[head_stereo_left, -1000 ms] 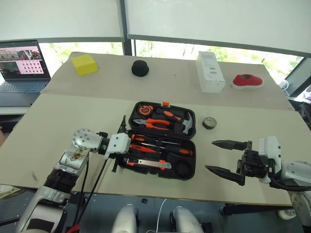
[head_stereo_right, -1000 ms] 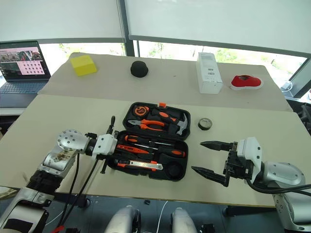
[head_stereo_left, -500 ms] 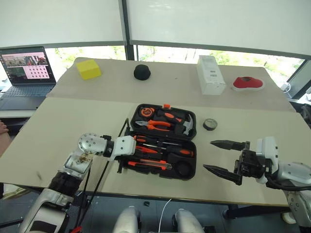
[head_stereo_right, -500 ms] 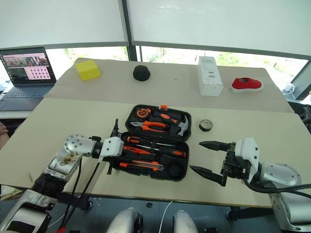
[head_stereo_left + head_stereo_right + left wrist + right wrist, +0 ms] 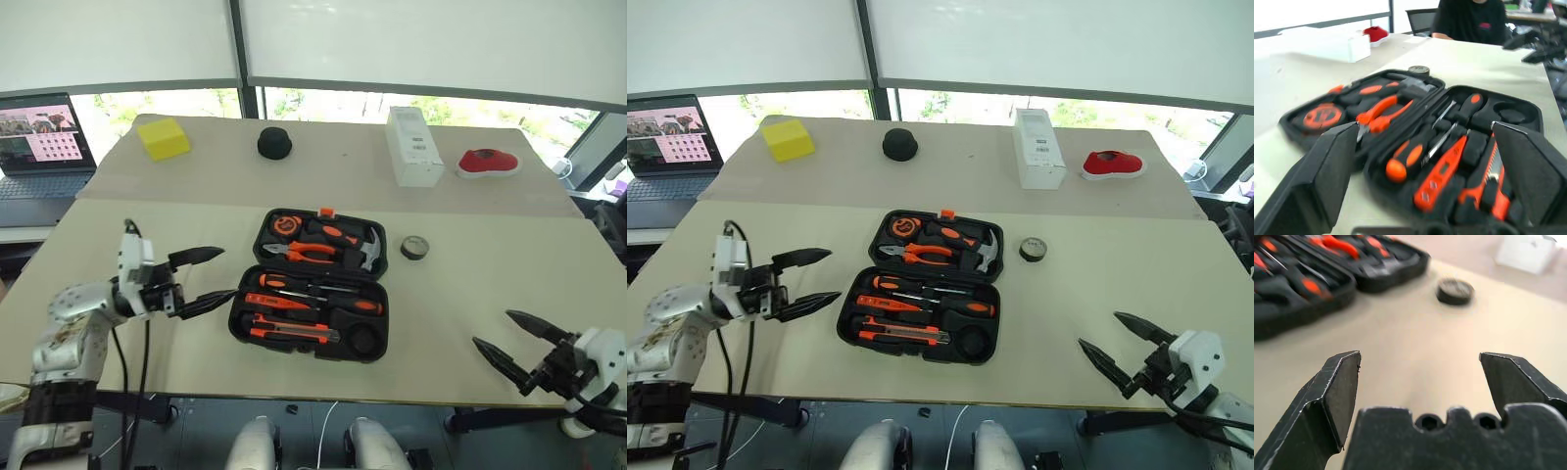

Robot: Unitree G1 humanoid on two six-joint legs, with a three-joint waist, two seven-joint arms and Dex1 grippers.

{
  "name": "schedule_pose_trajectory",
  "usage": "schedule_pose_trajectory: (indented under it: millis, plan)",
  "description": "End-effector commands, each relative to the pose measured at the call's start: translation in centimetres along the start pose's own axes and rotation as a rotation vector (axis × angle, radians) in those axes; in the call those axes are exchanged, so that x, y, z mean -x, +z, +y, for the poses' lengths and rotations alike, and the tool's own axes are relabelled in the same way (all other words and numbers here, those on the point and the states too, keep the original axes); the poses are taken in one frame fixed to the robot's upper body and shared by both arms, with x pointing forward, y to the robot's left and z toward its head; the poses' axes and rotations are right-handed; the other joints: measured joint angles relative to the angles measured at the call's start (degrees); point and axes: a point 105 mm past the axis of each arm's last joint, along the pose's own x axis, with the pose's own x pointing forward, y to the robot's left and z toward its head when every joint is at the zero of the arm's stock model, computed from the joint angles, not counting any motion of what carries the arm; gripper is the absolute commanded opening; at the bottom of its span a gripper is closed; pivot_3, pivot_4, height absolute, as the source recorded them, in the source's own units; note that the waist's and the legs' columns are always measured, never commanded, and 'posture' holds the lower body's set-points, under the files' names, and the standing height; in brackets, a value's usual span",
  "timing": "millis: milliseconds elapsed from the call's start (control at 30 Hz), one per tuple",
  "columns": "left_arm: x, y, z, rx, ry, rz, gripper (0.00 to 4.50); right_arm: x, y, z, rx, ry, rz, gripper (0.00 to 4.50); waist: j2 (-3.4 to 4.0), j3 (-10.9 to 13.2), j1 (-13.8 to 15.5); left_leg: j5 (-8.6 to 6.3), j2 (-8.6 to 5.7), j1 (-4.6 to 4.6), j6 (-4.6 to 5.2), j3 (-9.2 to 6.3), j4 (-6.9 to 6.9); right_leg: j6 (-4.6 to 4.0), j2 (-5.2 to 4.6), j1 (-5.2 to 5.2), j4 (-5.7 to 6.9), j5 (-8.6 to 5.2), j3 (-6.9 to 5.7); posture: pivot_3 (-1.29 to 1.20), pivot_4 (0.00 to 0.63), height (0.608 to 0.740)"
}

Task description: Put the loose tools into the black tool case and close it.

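We are pulling both arms back from the black hinged plastic tool case point(image 5: 313, 284), lying open mid-table; left gripper point(image 5: 208, 277) now spread empty, right gripper point(image 5: 517, 341) agape; 1 small dark tape roll point(image 5: 415, 247) remaining outside.

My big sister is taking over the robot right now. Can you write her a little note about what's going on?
Left gripper: open, empty, left of the black tool case.
Right gripper: open, empty, near the table's front right edge.
Case lies open; screwdrivers and utility knife sit in the front half.
Small dark tape roll lies on the table right of the case.
Left to do: put the roll in, shut the lid.
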Motion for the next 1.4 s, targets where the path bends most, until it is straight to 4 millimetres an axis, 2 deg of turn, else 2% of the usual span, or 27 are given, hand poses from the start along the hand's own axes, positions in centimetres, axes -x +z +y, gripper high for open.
schedule_pose_trajectory:
  millis: [33,100,200,300,500,700,900,1000,1200,1300,1367,1400]
  plan:
    - [0.9,2.4,0.1,-0.001,0.022,-0.08,4.46,-1.7,1.8,-2.5,0.086,-0.097,0.108,4.5,0.02,0.0,0.0,0.0,0.02,0.0,0.0,-0.04,0.0,0.0,0.0,0.0,0.0,0.0,0.0,0.0,0.15,0.74]
    - [0.8,2.6,0.0,0.005,0.025,-0.09,4.46,-2.5,2.0,-2.7,0.097,-0.075,0.166,4.5,0.05,0.0,-0.1,0.0,0.02,-0.02,-0.01,-0.05,0.01,-0.01,-0.06,-0.13,0.02,0.0,0.1,0.0,0.15,0.74]
    - [0.3,2.8,-0.1,-0.009,0.016,-0.1,4.46,-5.9,4.5,-2.9,0.16,0.083,0.2,4.5,0.03,0.0,-0.3,0.0,0.01,0.0,-0.01,-0.02,0.0,-0.02,0.01,-0.12,0.02,0.0,0.12,0.0,0.15,0.74]
    - [-0.3,2.9,-0.1,-0.028,0.009,-0.097,4.46,-8.9,5.9,-4.0,0.218,0.166,0.273,4.5,0.09,0.2,-0.6,0.01,-0.01,-0.03,0.0,0.01,0.0,-0.04,0.02,-0.2,0.02,0.02,0.21,0.0,0.15,0.74]
    - [-2.5,1.7,-1.0,-0.06,-0.083,-0.062,4.46,-14.5,6.4,-5.7,0.316,0.237,0.387,4.5,-0.01,0.2,0.1,0.01,-0.05,-0.3,0.01,0.23,-0.15,-0.05,0.08,-0.51,-0.03,0.02,0.15,0.0,0.15,0.74]
    - [-4.1,1.7,-2.0,-0.098,-0.163,-0.059,4.46,-18.0,6.9,-4.7,0.371,0.347,0.422,4.5,0.0,0.2,0.0,0.01,-0.1,-0.94,0.01,0.26,-0.16,-0.03,0.03,-1.07,-0.04,0.04,0.13,0.0,0.15,0.74]
    - [-4.0,1.6,-1.9,-0.11,-0.174,-0.052,4.46,-19.8,6.8,-3.3,0.397,0.428,0.437,4.5,0.0,0.2,-0.2,0.02,-0.08,-1.3,-0.01,0.3,-0.15,-0.04,0.04,-1.58,0.13,0.06,0.16,0.0,0.15,0.74]
    - [-4.1,1.4,-2.0,-0.113,-0.179,-0.048,4.5,-20.0,6.2,-2.9,0.388,0.46,0.47,3.85,0.0,0.2,-0.1,0.02,-0.08,-1.31,-0.01,0.32,-0.15,-0.04,0.02,-1.58,0.14,0.06,0.16,0.0,0.15,0.74]
    - [-4.2,1.4,-2.3,-0.128,-0.2,-0.041,4.5,-20.6,6.0,-2.9,0.392,0.454,0.469,1.74,0.01,0.2,-0.2,0.03,-0.08,-1.3,-0.02,0.33,-0.13,-0.04,0.02,-1.58,0.17,0.06,0.15,0.0,0.15,0.74]
    - [-4.1,1.6,-2.5,-0.138,-0.22,-0.029,4.5,-20.2,6.2,-2.8,0.39,0.484,0.477,0.88,0.01,0.2,-0.2,0.03,-0.08,-1.29,-0.02,0.33,-0.13,-0.04,0.02,-1.58,0.19,0.06,0.15,0.0,0.15,0.74]
    - [-4.0,1.6,-2.6,-0.151,-0.24,-0.021,4.5,-19.9,7.2,-2.7,0.388,0.521,0.438,0.08,0.01,0.2,-0.2,0.03,-0.08,-1.29,-0.02,0.33,-0.13,-0.04,0.02,-1.58,0.19,0.06,0.15,0.0,0.15,0.74]
    - [-3.9,1.6,-2.7,-0.156,-0.251,-0.02,4.5,-19.7,7.7,-2.4,0.381,0.549,0.415,0.02,0.01,0.2,-0.2,0.03,-0.08,-1.29,-0.02,0.33,-0.13,-0.04,0.02,-1.58,0.19,0.07,0.15,0.0,0.15,0.74]
